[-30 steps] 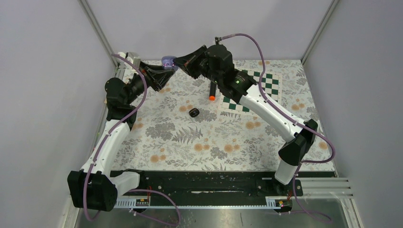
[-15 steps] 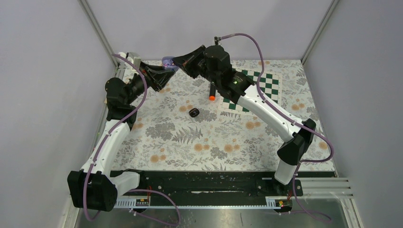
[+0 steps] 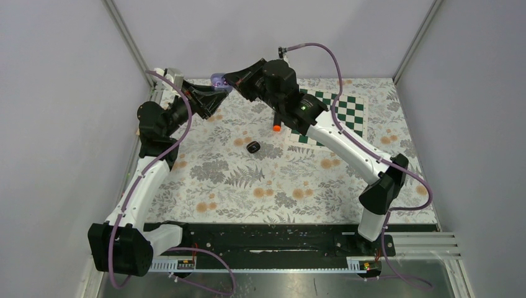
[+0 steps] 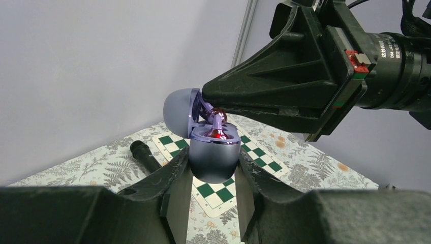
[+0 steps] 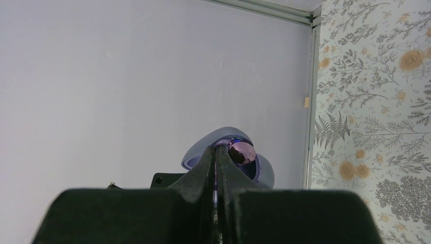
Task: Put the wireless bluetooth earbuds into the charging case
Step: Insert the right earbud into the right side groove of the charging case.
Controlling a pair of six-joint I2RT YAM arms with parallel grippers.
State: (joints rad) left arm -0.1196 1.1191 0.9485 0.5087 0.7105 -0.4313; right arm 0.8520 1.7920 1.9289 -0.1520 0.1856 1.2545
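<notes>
grey walls (image 3: 248, 37) are seen round a table (image 3: 260, 186) covered w/ a floral sheet; a green-and-white chequered mat (image 3: 347, 108) is laid at the far right. a black microphone (image 3: 277, 121) w/ an orange end is seen lying at the mat's left edge, partly hidden under the right arm, and a small black item (image 3: 253, 147) is seen alone on the sheet, nearer and a bit left of it. both arms are stretched to the far left corner, where the grippers meet above the table. the lilac charging case (image 4: 213, 152) is clamped upright between the fingers of the left gripper (image 4: 213, 165), off the surface, w/ its lid (image 4: 178, 109) swung open to the left. the right gripper (image 4: 206, 94) is brought in from the right, jaws closed together, its tip right at the case's open mouth by the hinge. an earbud (image 4: 218, 116), lilac w/ a shiny reddish face, is seen standing in the case opening, just under that tip and not fully seated. in the right wrist view the earbud (image 5: 240, 151) shows just right of the closed tips; whether it is pinched or only touched can't be told. a 2nd bud is seen at the case's opening too.
</notes>
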